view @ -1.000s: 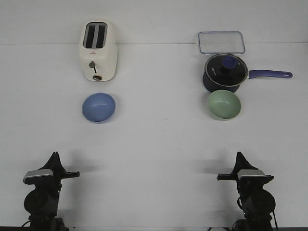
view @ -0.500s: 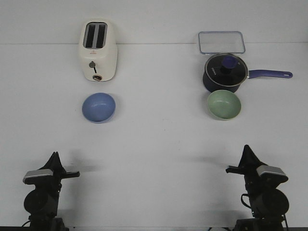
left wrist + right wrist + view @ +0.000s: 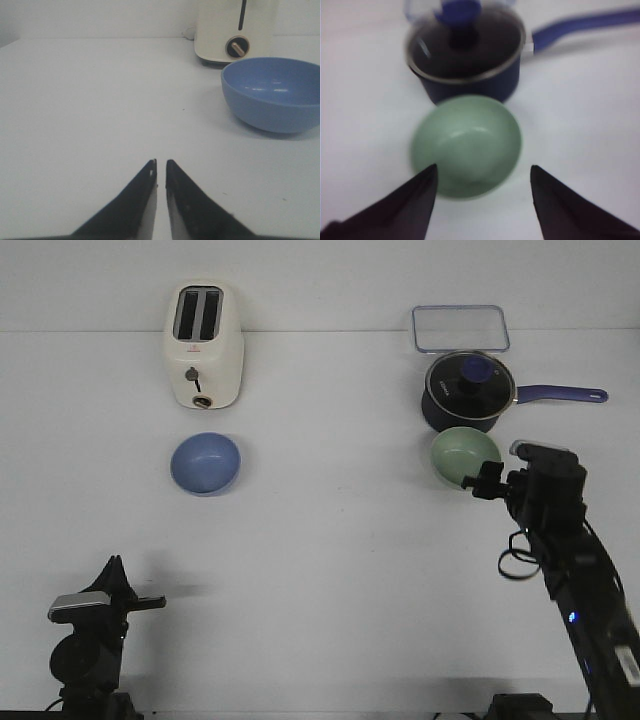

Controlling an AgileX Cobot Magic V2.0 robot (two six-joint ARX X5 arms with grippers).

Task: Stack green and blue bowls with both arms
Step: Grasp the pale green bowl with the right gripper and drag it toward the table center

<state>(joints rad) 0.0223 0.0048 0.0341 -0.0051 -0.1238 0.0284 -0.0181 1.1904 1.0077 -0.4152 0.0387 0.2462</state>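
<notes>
The periwinkle blue bowl (image 3: 205,463) sits upright at the left, in front of the toaster; it also shows in the left wrist view (image 3: 272,92). The sage green bowl (image 3: 464,456) sits upright at the right, just in front of the saucepan, and shows in the right wrist view (image 3: 467,142). My right gripper (image 3: 487,483) hovers above the near right rim of the green bowl. It is open and empty (image 3: 483,167), with the jaws wide apart either side of the bowl's near edge. My left gripper (image 3: 116,562) rests low at the front left, shut and empty (image 3: 160,162), well short of the blue bowl.
A cream toaster (image 3: 203,345) stands behind the blue bowl. A dark blue lidded saucepan (image 3: 468,390) stands right behind the green bowl, its handle pointing right. A clear rectangular container (image 3: 460,328) lies at the back right.
My right arm has risen from the front right edge and reached forward to the green bowl. The left arm and both bowls have not moved.
</notes>
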